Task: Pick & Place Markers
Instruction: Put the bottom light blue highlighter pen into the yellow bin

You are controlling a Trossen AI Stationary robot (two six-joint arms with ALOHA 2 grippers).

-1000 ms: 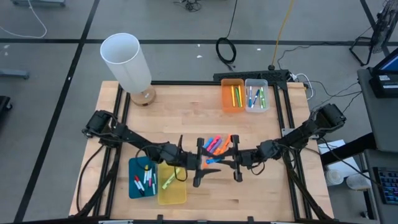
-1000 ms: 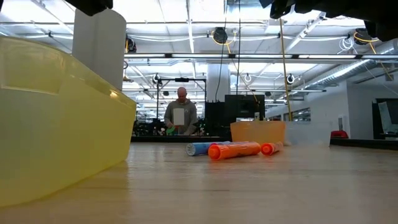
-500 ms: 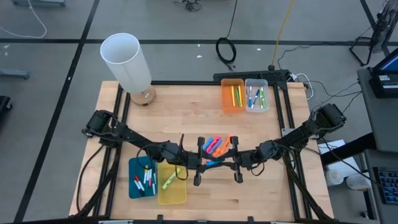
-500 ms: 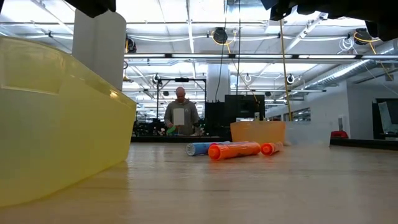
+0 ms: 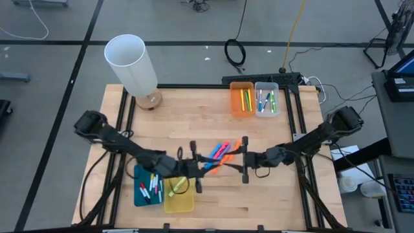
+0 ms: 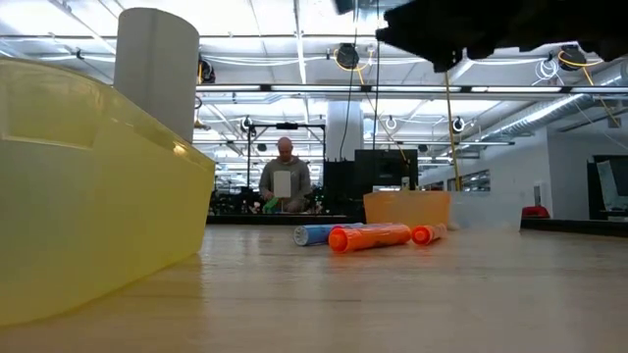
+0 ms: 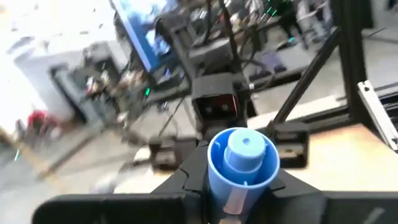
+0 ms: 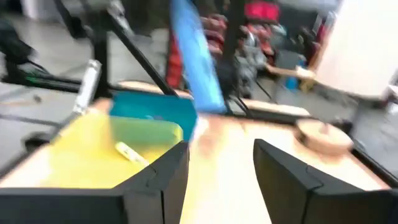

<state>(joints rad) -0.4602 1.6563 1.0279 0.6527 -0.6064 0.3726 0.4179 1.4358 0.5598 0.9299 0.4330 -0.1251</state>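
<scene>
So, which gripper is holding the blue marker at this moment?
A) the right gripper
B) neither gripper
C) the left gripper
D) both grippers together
C: the left gripper is shut around the blue marker, seen end-on in its wrist view, while the right gripper stands open with nothing between its fingers.

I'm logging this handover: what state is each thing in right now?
left gripper: shut on the blue marker.
right gripper: open, empty.
loose markers: lying on the table.
yellow bin: open, one marker inside.
teal bin: holds several markers.
</scene>
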